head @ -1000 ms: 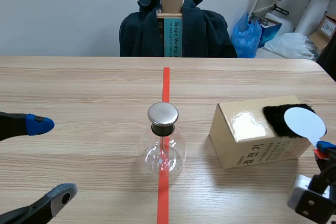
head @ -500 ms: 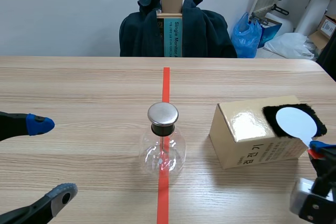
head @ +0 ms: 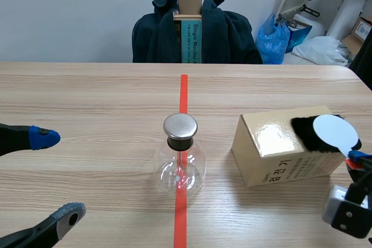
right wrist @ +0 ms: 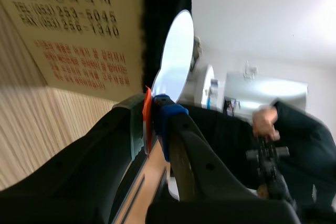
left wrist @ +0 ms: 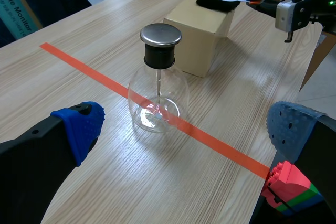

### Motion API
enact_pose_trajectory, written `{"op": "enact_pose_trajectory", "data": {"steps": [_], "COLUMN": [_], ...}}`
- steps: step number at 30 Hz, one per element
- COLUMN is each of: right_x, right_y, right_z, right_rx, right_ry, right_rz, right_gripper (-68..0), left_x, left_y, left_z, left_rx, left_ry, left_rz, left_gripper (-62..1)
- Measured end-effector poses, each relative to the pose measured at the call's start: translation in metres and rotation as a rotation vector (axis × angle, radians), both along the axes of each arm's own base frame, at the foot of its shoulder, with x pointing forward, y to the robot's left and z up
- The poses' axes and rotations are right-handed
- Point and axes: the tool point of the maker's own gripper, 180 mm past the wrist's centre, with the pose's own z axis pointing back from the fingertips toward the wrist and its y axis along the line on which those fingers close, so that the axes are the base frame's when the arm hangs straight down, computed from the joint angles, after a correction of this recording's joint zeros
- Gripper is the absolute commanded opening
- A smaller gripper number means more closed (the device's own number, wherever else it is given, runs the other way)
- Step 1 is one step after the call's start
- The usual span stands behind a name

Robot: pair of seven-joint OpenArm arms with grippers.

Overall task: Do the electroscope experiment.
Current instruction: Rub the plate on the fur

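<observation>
1. The box (head: 273,149) on the tabletop (head: 87,97) may slide under rubbing pressure.
2. The electroscope (head: 180,161) stands beside it; a wide swing could topple it.
3. The left gripper (head: 57,175) hangs spread, empty.
4. The right gripper (right wrist: 156,109) pinches the white disc (head: 334,133) over the fur (head: 307,135) (thin handle, may slip).
</observation>
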Motion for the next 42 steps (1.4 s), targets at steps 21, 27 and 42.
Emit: {"op": "enact_pose_trajectory", "data": {"steps": [21, 27, 42], "right_x": [0.004, 0.007, 0.003], "right_y": [0.013, 0.000, 0.026], "right_z": [0.002, 0.000, -0.001], "right_rx": [-0.051, -0.077, -0.028], "right_ry": [-0.031, -0.041, -0.031], "right_rz": [0.044, -0.074, 0.059], "right_gripper": [-66.9, -66.9, -66.9], "left_x": [0.000, 0.000, 0.000], "left_y": [0.000, 0.000, 0.000], "left_z": [0.000, 0.000, 0.000], "left_rx": [0.001, 0.001, 0.001], "left_ry": [-0.002, -0.002, -0.002], "left_rz": [0.003, 0.003, 0.003], "left_gripper": [1.4, 1.4, 1.4]}}
